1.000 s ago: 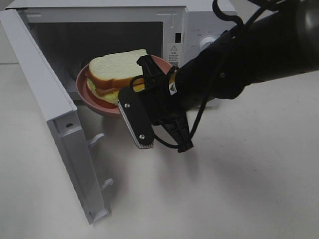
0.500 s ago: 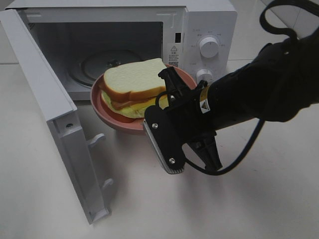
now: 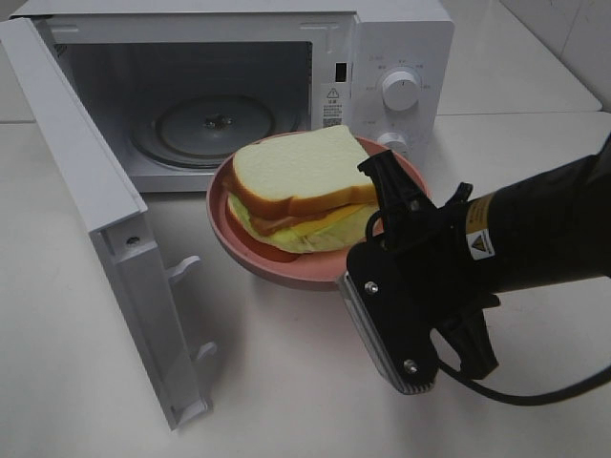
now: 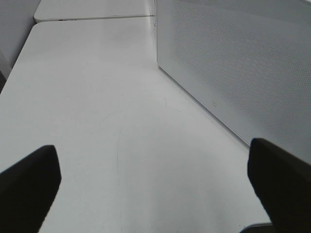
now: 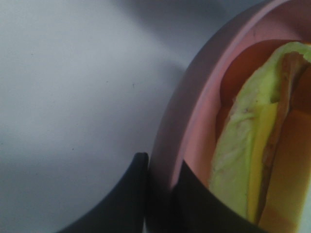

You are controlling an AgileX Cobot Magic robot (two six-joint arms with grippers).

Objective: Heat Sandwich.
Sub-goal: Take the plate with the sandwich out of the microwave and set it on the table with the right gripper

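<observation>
The sandwich point(image 3: 301, 186), white bread over yellow-green and reddish filling, lies on a round pink plate point(image 3: 256, 260). My right gripper point(image 3: 380, 202) is shut on the plate's right rim and holds it in front of the microwave's open cavity, over the table. The right wrist view shows the two dark fingers point(image 5: 127, 194) clamped over the pink plate's rim point(image 5: 194, 111), with the sandwich point(image 5: 243, 160) filling just inside. My left gripper point(image 4: 155, 189) is open with nothing between its fingers, above bare table beside the microwave's perforated side wall point(image 4: 233, 58). It is outside the exterior view.
The white microwave point(image 3: 401, 38) stands at the back, its door point(image 3: 86, 191) swung wide open to the left. The glass turntable point(image 3: 215, 124) inside is bare. Control knobs point(image 3: 401, 91) sit on its right panel. White table point(image 3: 535, 114) extends to the right.
My right gripper has drawn the plate with the sandwich out from the microwave's mouth, toward the front and right. The turntable is now uncovered. The door has not moved.
</observation>
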